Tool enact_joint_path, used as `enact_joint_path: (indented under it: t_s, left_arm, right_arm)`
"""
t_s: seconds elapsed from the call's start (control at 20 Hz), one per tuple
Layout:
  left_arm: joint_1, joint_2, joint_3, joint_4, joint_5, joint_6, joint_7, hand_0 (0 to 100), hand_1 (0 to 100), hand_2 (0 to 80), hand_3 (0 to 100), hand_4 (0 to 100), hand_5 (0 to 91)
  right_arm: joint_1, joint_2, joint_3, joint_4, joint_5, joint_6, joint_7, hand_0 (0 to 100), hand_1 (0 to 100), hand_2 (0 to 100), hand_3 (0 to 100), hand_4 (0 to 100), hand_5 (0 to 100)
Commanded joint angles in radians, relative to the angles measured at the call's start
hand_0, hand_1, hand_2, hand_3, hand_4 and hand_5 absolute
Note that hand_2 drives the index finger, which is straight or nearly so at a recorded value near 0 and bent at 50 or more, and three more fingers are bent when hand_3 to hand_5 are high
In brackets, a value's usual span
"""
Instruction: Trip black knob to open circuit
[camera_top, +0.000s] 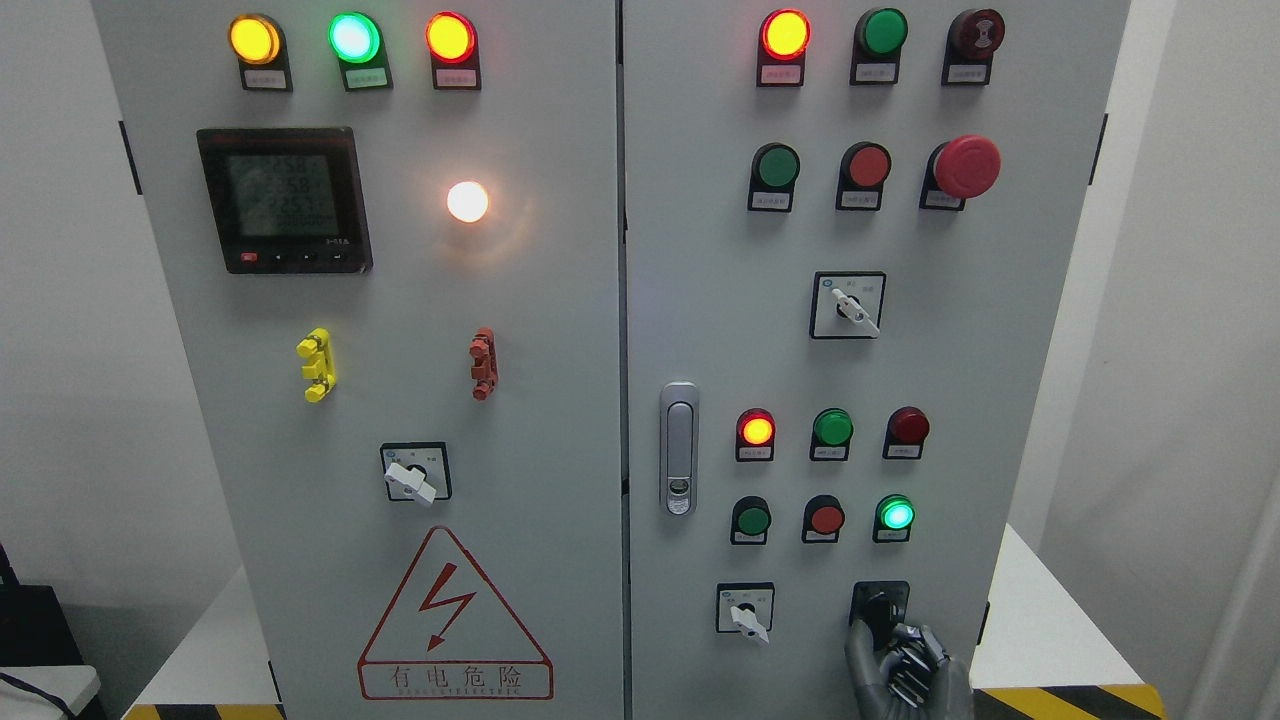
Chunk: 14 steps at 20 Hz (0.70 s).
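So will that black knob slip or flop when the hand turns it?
The black knob is probably rigid, fixed in its square plate, so it should rotate rather than flop. Its smooth dark surface may slip. The right hand has fingers against it from below, though the grip looks partial.
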Motion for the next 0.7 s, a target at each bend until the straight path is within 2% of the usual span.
enact_joint_path:
  t_s: [0.0, 0.65]
  left_arm:
    - [-0.008, 0.000, 0.000, 0.000, -0.032, 0.000, -0.001, 12, 39, 0.0, 0, 0, 0.0]
    - [-0.008, 0.000, 0.000, 0.000, -0.032, 0.000, -0.001, 12, 39, 0.0, 0, 0, 0.0]
  right_arm:
    - [0.002, -0.007, 0.002, -0.002, -0.013, -0.003, 0.002, 65, 78, 65, 96, 95, 98]
    - [0.004, -0.007, -0.001, -0.001, 0.033, -0.006, 0.001, 63, 78, 64, 95, 93, 97]
